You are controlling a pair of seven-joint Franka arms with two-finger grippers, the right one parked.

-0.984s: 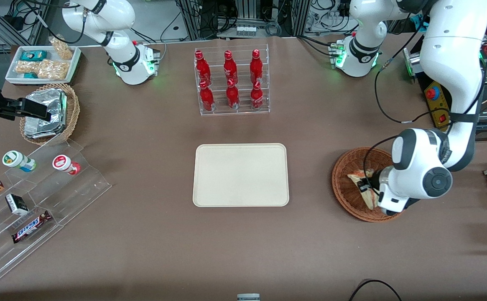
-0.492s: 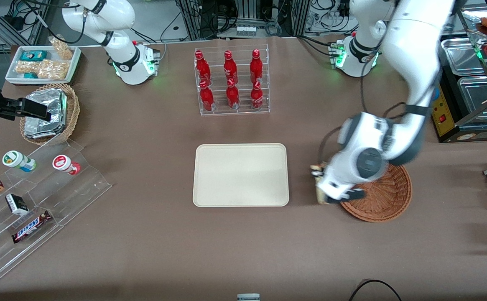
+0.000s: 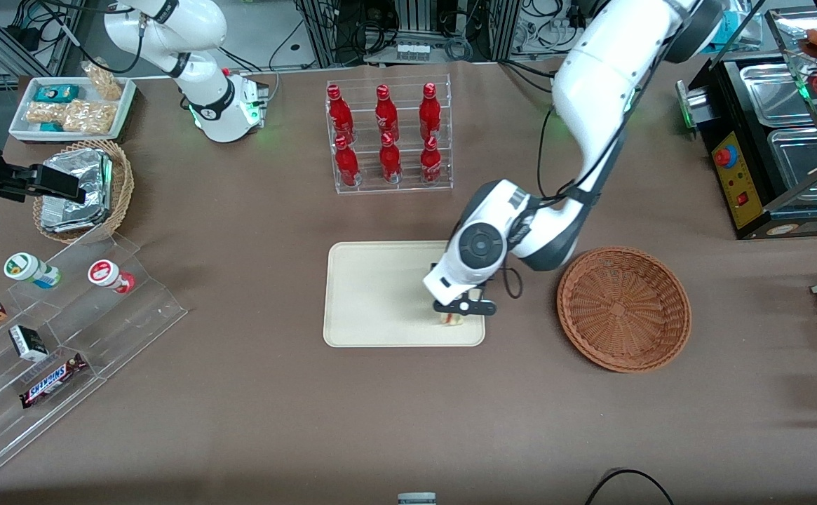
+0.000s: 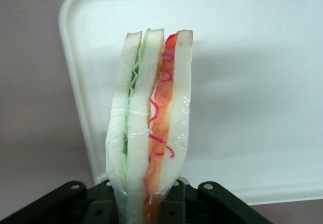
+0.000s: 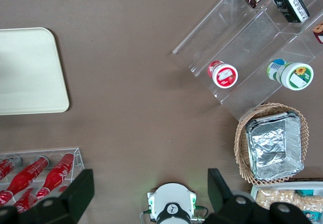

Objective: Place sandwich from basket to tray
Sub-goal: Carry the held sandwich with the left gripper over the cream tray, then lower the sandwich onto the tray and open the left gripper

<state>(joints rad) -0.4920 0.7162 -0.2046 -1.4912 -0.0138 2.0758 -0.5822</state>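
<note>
My left gripper (image 3: pixel 454 313) is shut on the sandwich (image 4: pixel 149 128), a wedge of white bread with green and red layers in clear wrap. It hangs over the cream tray (image 3: pixel 373 294), at the tray's end toward the working arm. In the front view only a small piece of the sandwich (image 3: pixel 452 319) shows under the wrist. In the left wrist view the gripper (image 4: pixel 146 204) holds the sandwich upright above the tray (image 4: pixel 242 82). The reddish-brown basket (image 3: pixel 623 306) stands beside the tray toward the working arm's end, with nothing in it.
An acrylic rack of red bottles (image 3: pixel 388 137) stands farther from the front camera than the tray. Toward the parked arm's end are a tan basket with foil packs (image 3: pixel 82 189), a white snack tray (image 3: pixel 71 106) and a clear stepped shelf (image 3: pixel 64 337) of snacks.
My left gripper has lifted the sandwich out of the basket and carried it sideways to above the tray. The basket is left with nothing in it.
</note>
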